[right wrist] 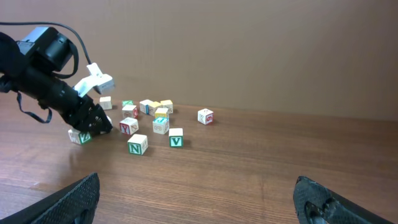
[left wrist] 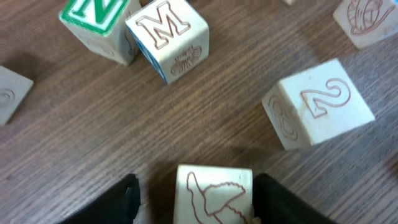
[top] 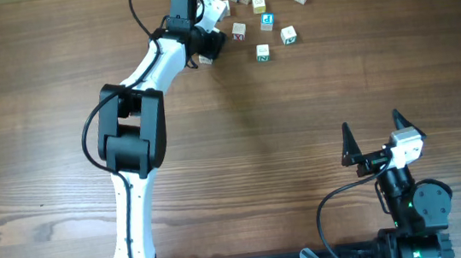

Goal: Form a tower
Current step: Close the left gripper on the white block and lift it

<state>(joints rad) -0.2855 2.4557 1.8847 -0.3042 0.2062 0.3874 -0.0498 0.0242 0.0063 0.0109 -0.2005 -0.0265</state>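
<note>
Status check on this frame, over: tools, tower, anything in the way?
Left tool open, straddling one cube, not clamped. Right tool open, far from cubes. No tower yet; loose cubes all single. M cube close ahead.

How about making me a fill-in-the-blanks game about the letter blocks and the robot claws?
The left claw straddles a picture cube whose drawing is outlined in ___.
The green-lettered cube beside the M cube shows the letter ___.
The number cube shows a ___.
The right claw, far from the cubes, has its jaws ___.
Missing words: red, N, 2, open.
</note>
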